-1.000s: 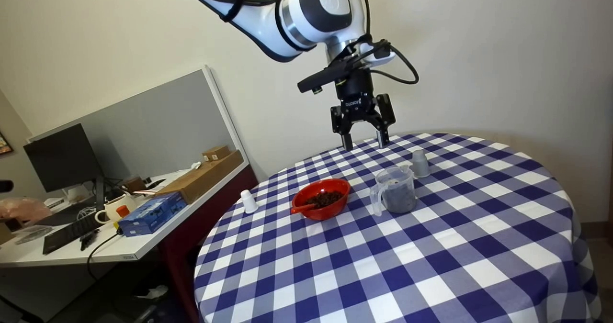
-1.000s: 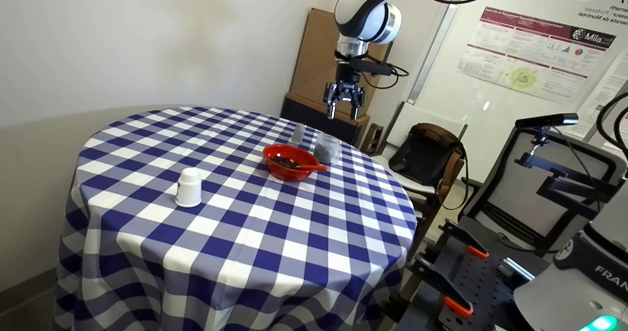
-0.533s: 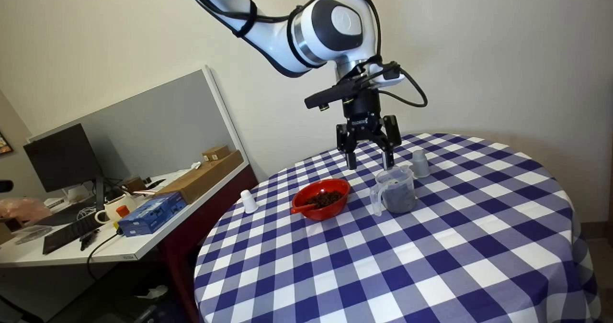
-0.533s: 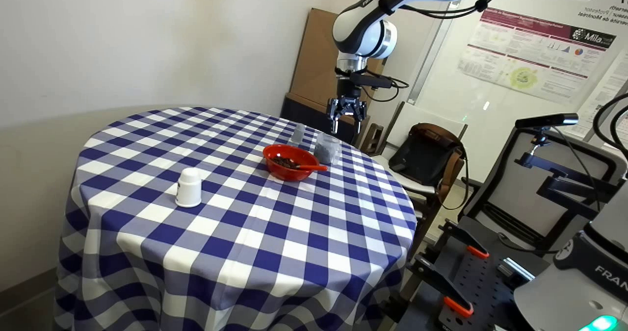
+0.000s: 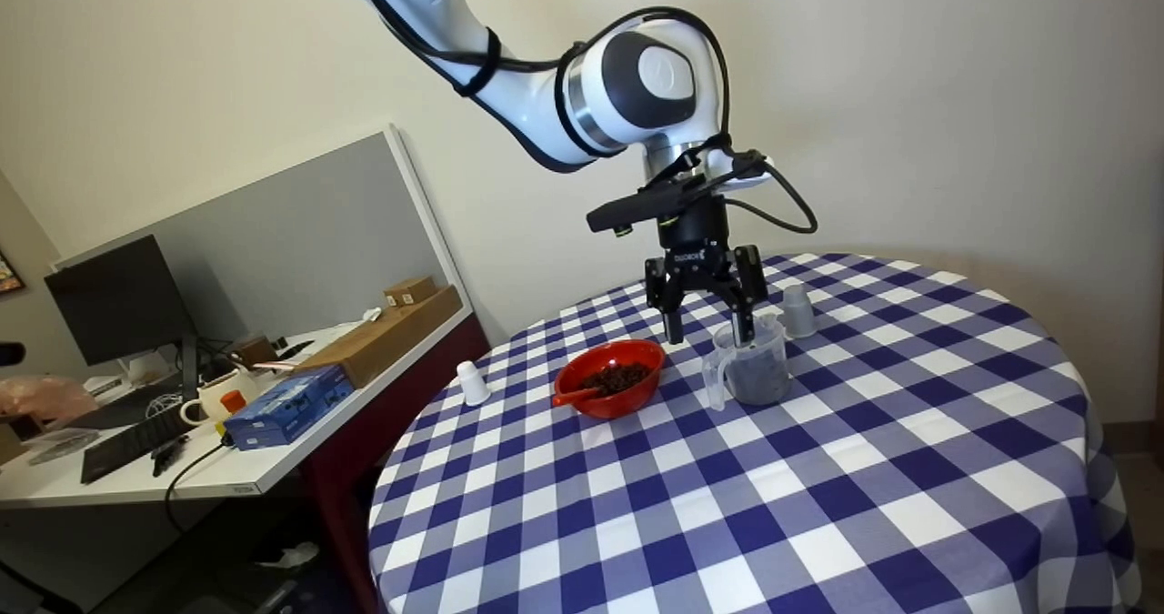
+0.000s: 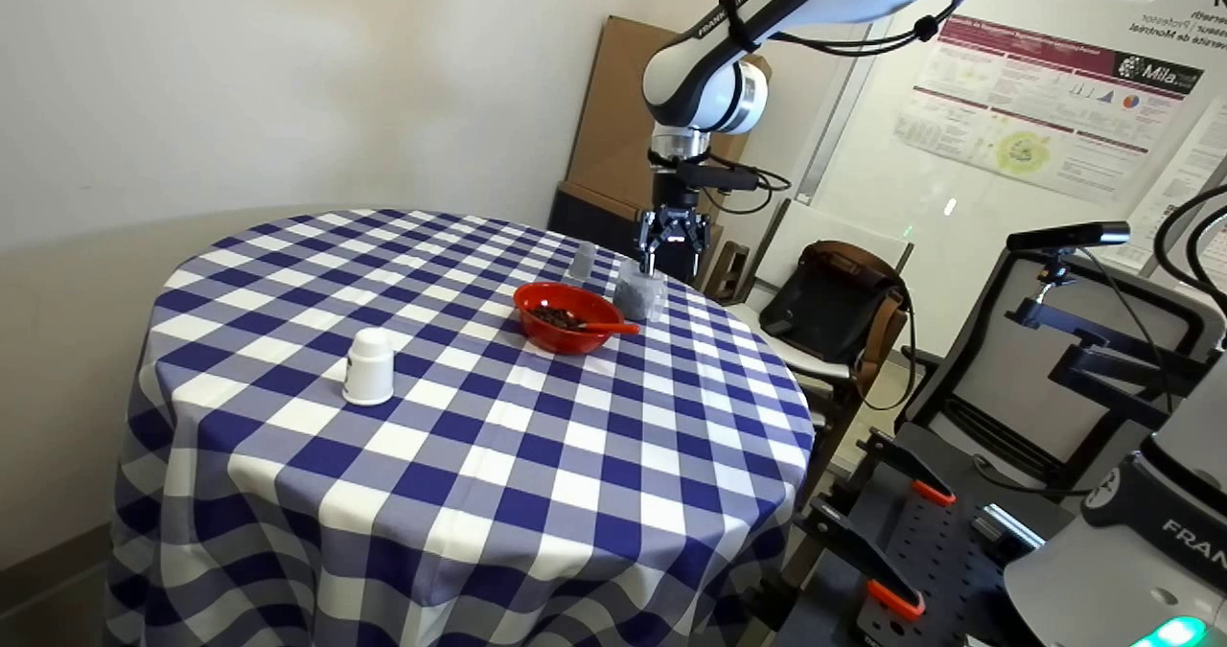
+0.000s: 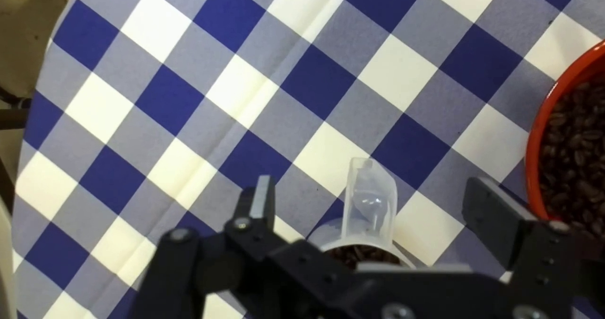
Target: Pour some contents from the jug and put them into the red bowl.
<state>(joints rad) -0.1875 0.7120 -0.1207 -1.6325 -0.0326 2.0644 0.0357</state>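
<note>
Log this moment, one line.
gripper: open, empty, at jug | jug: upright, coffee beans inside | red bowl: holding beans | pour: not underway

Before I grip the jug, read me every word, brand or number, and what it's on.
"FRANK… MIKA": arm, part hidden by a strap.
"FRAN…": robot base, cut off by the picture edge.
"Mila": poster; its small print is unreadable.
Too blurred or small: labels on gripper, blue box, desk edge; white cup's mark; lettering above the poster.

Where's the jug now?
In an exterior view, the jug stands on the checkered tablecloth, right of the red bowl and in front of the grey cup. In the wrist view it's low, right of centre, partly hidden by the open tool.
</note>
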